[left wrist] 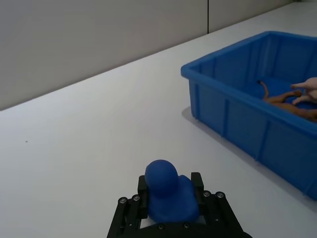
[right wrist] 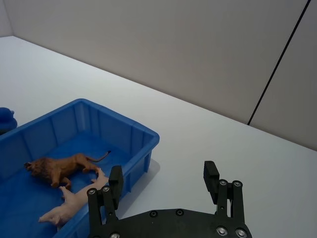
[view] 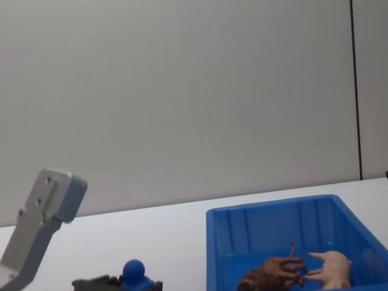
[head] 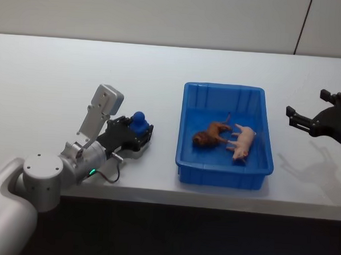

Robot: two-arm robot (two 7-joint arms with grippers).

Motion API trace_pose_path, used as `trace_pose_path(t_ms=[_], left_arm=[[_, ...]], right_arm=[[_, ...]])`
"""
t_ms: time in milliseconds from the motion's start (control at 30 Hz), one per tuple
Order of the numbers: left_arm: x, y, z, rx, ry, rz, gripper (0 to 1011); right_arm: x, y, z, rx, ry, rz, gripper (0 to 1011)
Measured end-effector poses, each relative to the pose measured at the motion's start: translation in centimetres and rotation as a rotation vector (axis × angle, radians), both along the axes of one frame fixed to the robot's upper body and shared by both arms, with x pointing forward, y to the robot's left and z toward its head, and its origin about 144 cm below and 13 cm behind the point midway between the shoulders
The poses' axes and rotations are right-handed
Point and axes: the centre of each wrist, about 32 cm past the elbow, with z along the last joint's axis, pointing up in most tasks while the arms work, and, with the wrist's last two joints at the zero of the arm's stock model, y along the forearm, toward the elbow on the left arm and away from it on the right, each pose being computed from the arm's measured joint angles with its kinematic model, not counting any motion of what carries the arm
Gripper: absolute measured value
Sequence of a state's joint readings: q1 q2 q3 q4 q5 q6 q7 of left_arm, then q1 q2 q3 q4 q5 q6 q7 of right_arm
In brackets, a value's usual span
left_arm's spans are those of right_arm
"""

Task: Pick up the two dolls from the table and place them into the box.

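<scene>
Both dolls, the brown lion [head: 211, 135] and pink pig [head: 242, 141], lie in the blue box [head: 222, 176] at centre frame; your left claw [head: 137, 131] grips a blue figure [head: 139, 122], your right claw [right wrist: 162, 186] gapes empty, so a careless swing could clip the rim.

Two dolls: one brown lion-like animal [head: 211, 133] and one pink pig [head: 243, 141]. One blue box [head: 223, 175]. One small blue object [head: 139, 122]. Two robot hands.
</scene>
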State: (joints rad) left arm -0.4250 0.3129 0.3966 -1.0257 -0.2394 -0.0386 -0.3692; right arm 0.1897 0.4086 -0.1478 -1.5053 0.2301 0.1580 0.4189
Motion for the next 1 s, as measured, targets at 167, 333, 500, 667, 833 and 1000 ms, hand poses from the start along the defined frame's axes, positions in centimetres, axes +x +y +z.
trace_pose_path(t_ms=[167,333,500,667,833,1000], left_arm=[[0.2,-0.5,1.0,-0.002,-0.035,-0.016,485],[0.7,-1.3,2.7,-0.009,-0.093,-0.043,457],[1.1,-2.5,4.4,-0.020,-0.151,-0.077,431],[1.5,-4.3,6.2,-0.041,-0.210,-0.128,399],[1.8,-6.4,7.5,-0.068,-0.250,-0.187,419],[1.8,-8.3,8.2,-0.093,-0.275,-0.232,565]], right_arm=[[0.0,0.0,0.0,0.000,0.000,0.000,1001],[0.0,0.0,0.0,0.000,0.000,0.000,1001],[0.0,0.0,0.0,0.000,0.000,0.000,1001],[0.0,0.0,0.0,0.000,0.000,0.000,1001],[0.0,0.0,0.0,0.000,0.000,0.000,1001],[0.0,0.0,0.0,0.000,0.000,0.000,1001]])
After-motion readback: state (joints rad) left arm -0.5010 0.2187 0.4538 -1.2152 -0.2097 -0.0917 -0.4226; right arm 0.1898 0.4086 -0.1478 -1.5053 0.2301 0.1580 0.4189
